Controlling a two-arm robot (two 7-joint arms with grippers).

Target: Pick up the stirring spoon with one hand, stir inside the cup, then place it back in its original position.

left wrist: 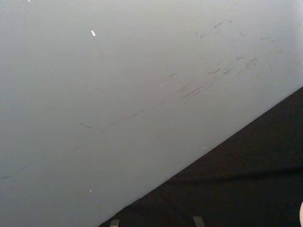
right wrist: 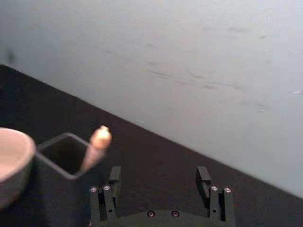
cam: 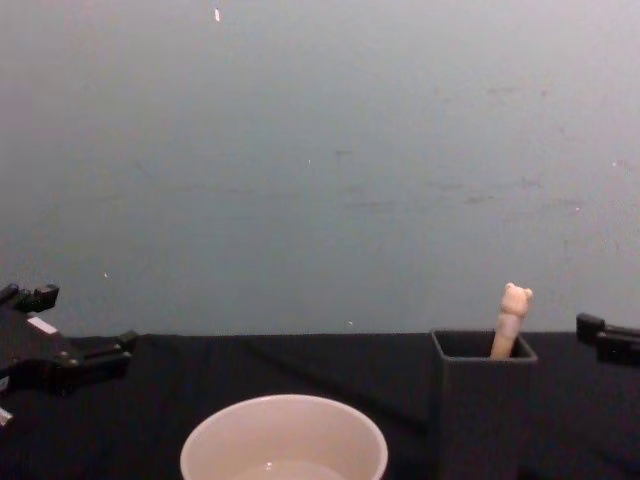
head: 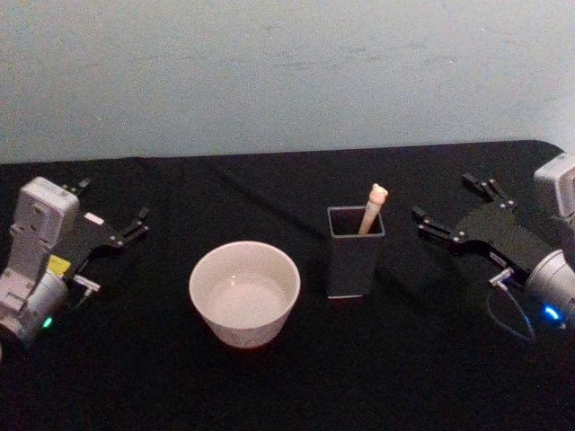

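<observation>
**Stirring spoon (head: pixel 373 208) stands untouched in its holder**

Nearest the robot, the cup (head: pixel 244 292) sits on the black table (head: pixel 135 377). Just to its right is the dark square holder (head: pixel 356 256), with the spoon's bear head poking above the rim. The right gripper (head: pixel 442 196) lies near the holder, fingers spread wide. The left gripper (head: pixel 115 202), equally wide, rests well left of the cup. The right one looks better placed: pinch the beige handle, then lift straight up so the holder stays put.

There is one cup (head: pixel 243 292); one stirring spoon (head: pixel 372 206); one dark square holder (head: pixel 354 260); two grippers, namely the left gripper (head: pixel 114 199) and the right gripper (head: pixel 442 196); one black-covered table (head: pixel 404 377) beneath them all.
</observation>
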